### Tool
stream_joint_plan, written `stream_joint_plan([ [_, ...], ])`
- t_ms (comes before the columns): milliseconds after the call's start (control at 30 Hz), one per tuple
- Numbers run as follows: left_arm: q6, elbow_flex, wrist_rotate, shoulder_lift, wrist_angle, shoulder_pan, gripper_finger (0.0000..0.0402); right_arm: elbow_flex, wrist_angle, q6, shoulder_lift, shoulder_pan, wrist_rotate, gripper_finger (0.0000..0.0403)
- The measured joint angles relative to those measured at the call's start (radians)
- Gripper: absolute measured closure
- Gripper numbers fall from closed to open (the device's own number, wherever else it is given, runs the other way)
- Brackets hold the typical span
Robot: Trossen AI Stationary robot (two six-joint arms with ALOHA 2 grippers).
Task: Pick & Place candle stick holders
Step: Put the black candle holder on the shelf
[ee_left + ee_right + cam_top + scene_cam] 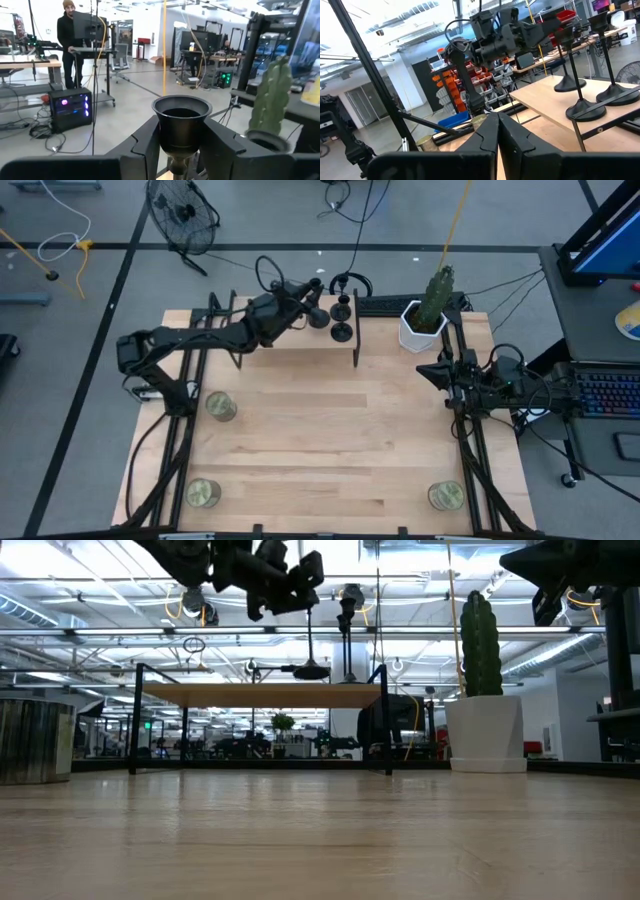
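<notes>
Left gripper (182,145) pinches a candle stick holder (181,122) below its cup above the raised shelf (290,345). Keep it upright; lower its base flat beside the other holders (342,320). Right gripper (498,137) pressed together, idle.

From where I sit, the high view is evenly lit with soft shadows. The low view is backlit by bright ceiling lights (420,560), leaving the cactus (480,630) dark, its near tabletop (320,850) perhaps slightly soft.

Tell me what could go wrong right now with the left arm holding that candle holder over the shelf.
The left gripper clamps one candle stick holder just under its cup; it could swing or slip. Two other holders stand close together on the raised shelf, so setting this one down might topple them.
</notes>
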Motion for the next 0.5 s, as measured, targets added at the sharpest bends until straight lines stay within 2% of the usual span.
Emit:
stream_joint_plan([
  [267,0.027,0.050,0.006,0.068,0.006,0.022,0.0273,0.000,0.000,0.000,0.000,0.000,0.000,0.0403],
  [500,0.029,0.053,0.000,0.067,-0.009,0.027,0.0279,0.000,0.000,0.000,0.000,0.000,0.000,0.0403],
])
